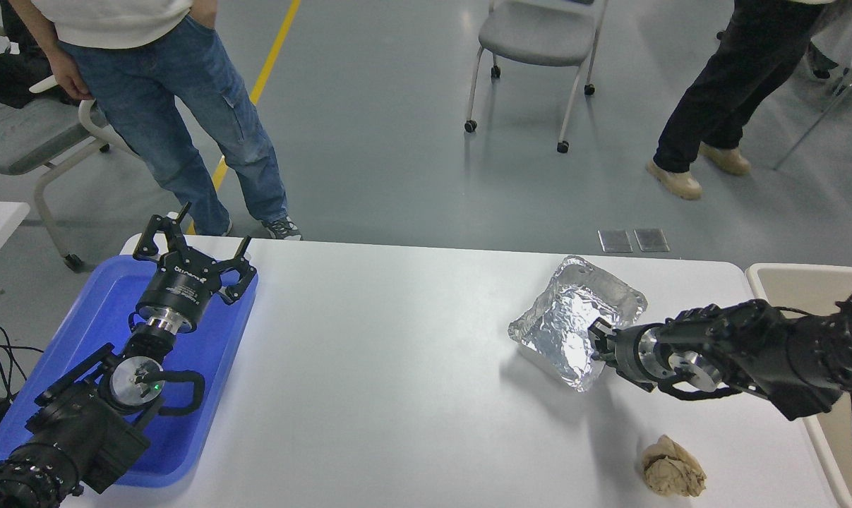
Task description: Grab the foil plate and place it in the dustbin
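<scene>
The foil plate [570, 321] rests tilted on the tabletop [397, 353], its near-right rim clamped in the right gripper [598, 339] jaws. The dustbin [793, 282] stands at 3 o'clock. The left gripper [189, 254], jaws apart, sits parked over the blue tray [101, 303].

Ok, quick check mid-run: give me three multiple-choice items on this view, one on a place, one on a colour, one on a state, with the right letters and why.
1. Where is the crumpled paper ball?
A. in the blue tray
B. on the table, nearer the camera than the foil plate
C. in the dustbin

2. What colour is the tray under the parked left gripper?
A. blue
B. beige
C. silver

3. How is the foil plate?
A. lying flat, untouched
B. tilted, its edge gripped by the right gripper
C. inside the dustbin

Key: 1 B, it lies on the white top at lower right. 2 A, plainly blue. 3 B, its inside faces the camera.
</scene>
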Controlling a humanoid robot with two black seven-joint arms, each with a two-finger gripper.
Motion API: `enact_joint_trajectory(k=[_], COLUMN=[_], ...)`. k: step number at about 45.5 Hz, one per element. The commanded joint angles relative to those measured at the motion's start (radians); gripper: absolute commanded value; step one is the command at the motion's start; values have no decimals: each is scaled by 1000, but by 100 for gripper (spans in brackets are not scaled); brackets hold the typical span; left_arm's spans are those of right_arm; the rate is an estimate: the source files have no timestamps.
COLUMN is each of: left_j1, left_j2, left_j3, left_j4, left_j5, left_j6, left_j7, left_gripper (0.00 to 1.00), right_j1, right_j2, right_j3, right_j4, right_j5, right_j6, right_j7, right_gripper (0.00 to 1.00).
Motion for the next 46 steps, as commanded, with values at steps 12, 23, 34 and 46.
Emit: enact_joint_trajectory(k=[12, 23, 34, 46], left_j1=[0, 0, 0, 0], left_j2=[0, 0, 0, 0], left_j3=[0, 0, 0, 0], left_j4=[0, 0, 0, 0], left_j5=[0, 0, 0, 0], left_j6=[0, 0, 0, 0], left_j7=[0, 0, 0, 0], left_gripper=[100, 100, 100, 100], right_j1=[503, 810, 1053, 1189], right_j2=[-156, -171, -170, -171], right_j3=[-221, -367, -457, -510], right_j4=[372, 450, 465, 474], right_j5=[-283, -297, -294, -295], right_j6=[277, 404, 540, 619], right_j7=[5, 5, 5, 5], right_gripper=[0, 0, 0, 0])
